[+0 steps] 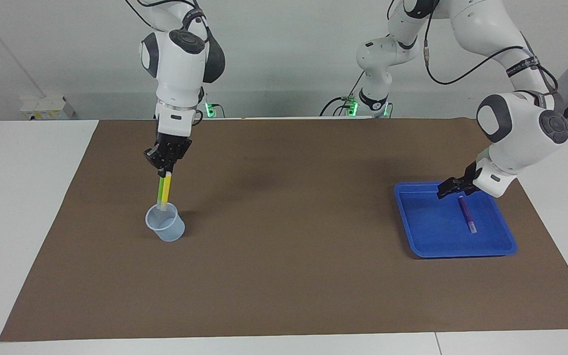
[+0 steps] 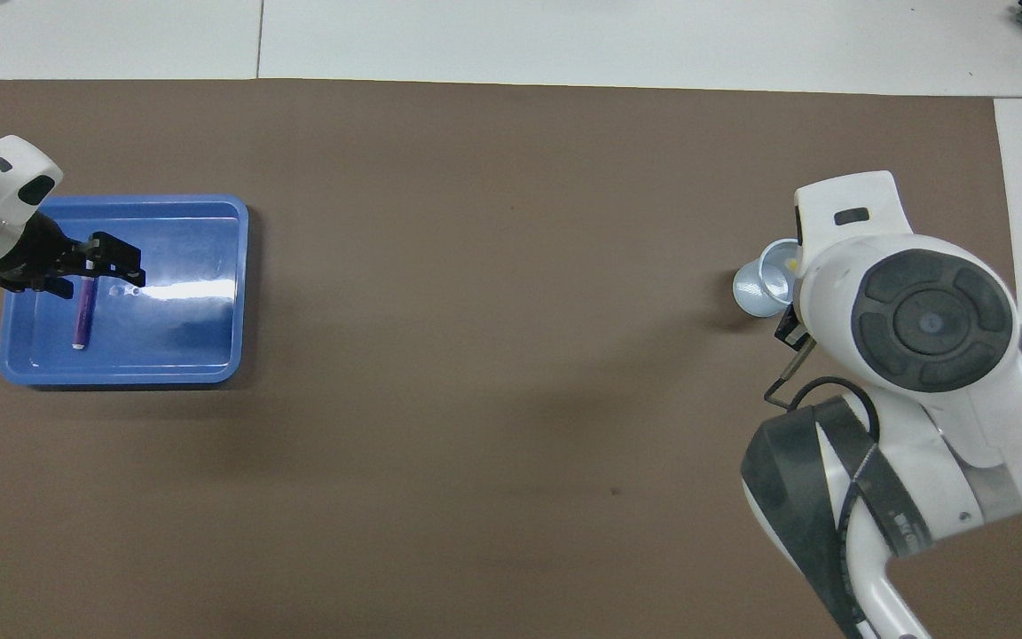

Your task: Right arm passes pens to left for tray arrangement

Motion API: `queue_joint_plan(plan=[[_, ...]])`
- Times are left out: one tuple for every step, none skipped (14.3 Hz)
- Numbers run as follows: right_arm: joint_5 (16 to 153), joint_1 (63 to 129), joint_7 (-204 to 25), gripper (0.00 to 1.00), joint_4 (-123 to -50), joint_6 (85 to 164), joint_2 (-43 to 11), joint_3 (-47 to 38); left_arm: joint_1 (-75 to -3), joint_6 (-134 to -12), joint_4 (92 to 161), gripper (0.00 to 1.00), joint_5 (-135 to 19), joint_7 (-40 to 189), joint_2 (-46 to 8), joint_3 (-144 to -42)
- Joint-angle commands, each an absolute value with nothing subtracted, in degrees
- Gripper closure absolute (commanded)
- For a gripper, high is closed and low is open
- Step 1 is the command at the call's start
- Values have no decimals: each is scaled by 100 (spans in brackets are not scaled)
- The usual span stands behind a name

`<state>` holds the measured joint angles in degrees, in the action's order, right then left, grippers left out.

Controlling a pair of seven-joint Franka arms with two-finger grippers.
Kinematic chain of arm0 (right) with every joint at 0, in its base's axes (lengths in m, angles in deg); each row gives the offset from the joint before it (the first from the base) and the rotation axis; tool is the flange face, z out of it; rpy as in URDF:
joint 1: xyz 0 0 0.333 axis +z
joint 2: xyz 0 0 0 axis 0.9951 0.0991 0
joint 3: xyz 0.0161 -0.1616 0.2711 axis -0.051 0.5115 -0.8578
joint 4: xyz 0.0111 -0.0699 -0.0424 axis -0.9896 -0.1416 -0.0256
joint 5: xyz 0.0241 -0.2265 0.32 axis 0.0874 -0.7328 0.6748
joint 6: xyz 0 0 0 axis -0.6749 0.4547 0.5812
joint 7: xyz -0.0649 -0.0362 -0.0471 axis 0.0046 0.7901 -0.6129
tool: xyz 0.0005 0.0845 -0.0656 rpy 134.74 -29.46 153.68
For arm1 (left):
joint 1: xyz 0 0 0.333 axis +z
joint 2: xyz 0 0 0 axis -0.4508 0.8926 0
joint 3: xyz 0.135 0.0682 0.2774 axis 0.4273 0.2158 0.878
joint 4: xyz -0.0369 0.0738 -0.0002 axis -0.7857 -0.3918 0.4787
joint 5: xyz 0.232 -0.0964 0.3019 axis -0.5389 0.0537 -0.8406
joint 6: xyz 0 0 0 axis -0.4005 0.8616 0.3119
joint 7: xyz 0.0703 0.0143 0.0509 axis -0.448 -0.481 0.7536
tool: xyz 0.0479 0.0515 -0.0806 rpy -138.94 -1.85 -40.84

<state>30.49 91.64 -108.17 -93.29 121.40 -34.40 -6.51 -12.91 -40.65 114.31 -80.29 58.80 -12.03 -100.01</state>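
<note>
My right gripper (image 1: 165, 170) is shut on the top ends of the yellow pen (image 1: 166, 191) and the green pen (image 1: 160, 191). They hang upright side by side, their lower ends still inside the rim of a translucent cup (image 1: 166, 228). In the overhead view the right arm's wrist hides that gripper, and only a speck of yellow shows in the cup (image 2: 754, 290). The purple pen (image 1: 467, 215) (image 2: 82, 315) lies flat in the blue tray (image 1: 432, 234) (image 2: 183, 333). My left gripper (image 1: 450, 189) (image 2: 119, 266) hovers open above the pen's end farther from the robots, holding nothing.
A brown mat (image 1: 289, 256) covers most of the white table, with the cup toward the right arm's end and the tray toward the left arm's end. White table margins (image 1: 22, 197) flank the mat.
</note>
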Motion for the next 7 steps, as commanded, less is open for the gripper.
queue_joint_plan(plan=[[3416, 9125, -10972, 100, -9129, 11992, -3462, -698, -1344, -3903, 11482, 0, -7773, 5948, -1339, -9932], [3469, 9125, -10963, 100, -9076, 11992, -3462, -698, -1344, -3877, 11474, 0, -7764, 5948, -1366, -9932], [3574, 9125, -10937, 100, -9041, 11975, -3462, -698, -1335, -3842, 11474, 0, -7703, 5957, -1383, -9941], [3740, 9117, -10876, 100, -8997, 11957, -3462, -698, -1300, -3755, 11474, 0, -7476, 6078, -1392, -9932], [3890, 9108, -10814, 100, -8979, 11948, -3462, -690, -1265, -3615, 11456, 1, -7160, 6306, -1418, -9932], [4030, 9108, -10718, 100, -8953, 11913, -3454, -690, -1265, -3413, 11439, 2, -6922, 6552, -1427, -9923], [4180, 9108, -10551, 100, -8918, 11869, -3454, -690, -1273, -3176, 11395, 2, -6737, 6833, -1436, -9923]])
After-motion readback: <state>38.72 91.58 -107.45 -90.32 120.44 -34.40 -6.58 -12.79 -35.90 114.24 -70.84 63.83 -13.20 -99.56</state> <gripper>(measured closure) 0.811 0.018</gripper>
